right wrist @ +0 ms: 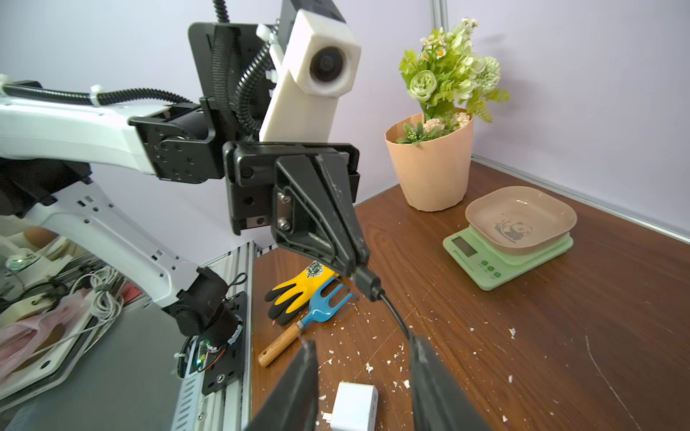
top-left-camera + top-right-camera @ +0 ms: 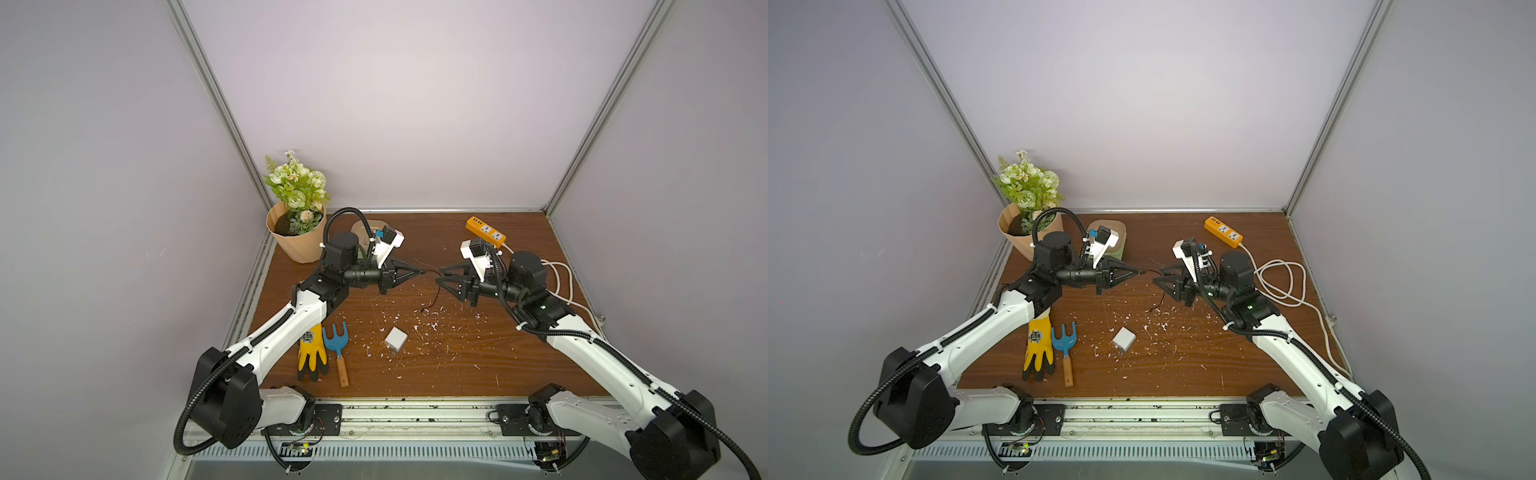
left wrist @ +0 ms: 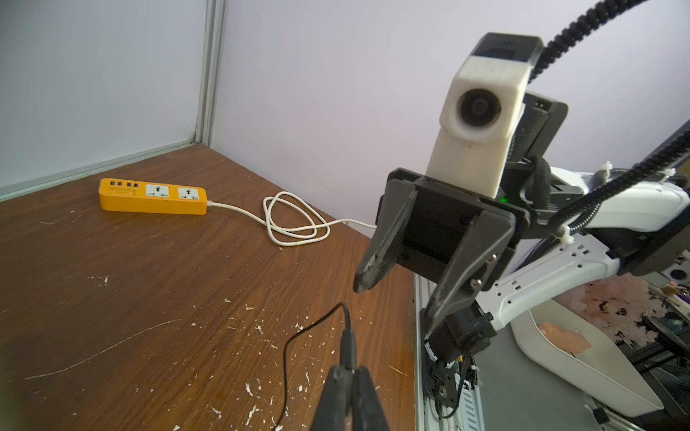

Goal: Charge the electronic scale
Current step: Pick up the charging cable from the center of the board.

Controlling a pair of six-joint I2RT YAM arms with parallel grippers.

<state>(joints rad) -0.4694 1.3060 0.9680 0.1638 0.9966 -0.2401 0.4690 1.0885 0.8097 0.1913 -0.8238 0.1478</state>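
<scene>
Brown wood-grain bench (image 2: 457, 374), matt, scratched, flecked with white chips. Smooth pale-green plastic scale (image 1: 481, 261) far left, under a matt beige plastic tray (image 1: 519, 209). Glossy orange plastic power strip (image 3: 153, 196) far right. Yellow knit cloth glove (image 2: 311, 353), black rubbery coating on the fingers. Garden fork (image 2: 337, 353): smooth blue head, bare wooden handle. Glossy white plastic charger (image 2: 395, 340). Thin black cable (image 1: 367, 283), matt sheath. Matt beige ribbed flowerpot (image 1: 433, 175).

Flower pot (image 2: 296, 245) sits in the back left corner of the table (image 2: 457, 374), electronic scale (image 1: 485, 266) just right of it. Power strip (image 2: 486, 231) is back right. Front left, glove (image 2: 311, 353) and garden fork (image 2: 336, 340) lie side by side. Charger block (image 2: 395, 340) is mid-table, cable (image 1: 367, 283) behind it.
</scene>
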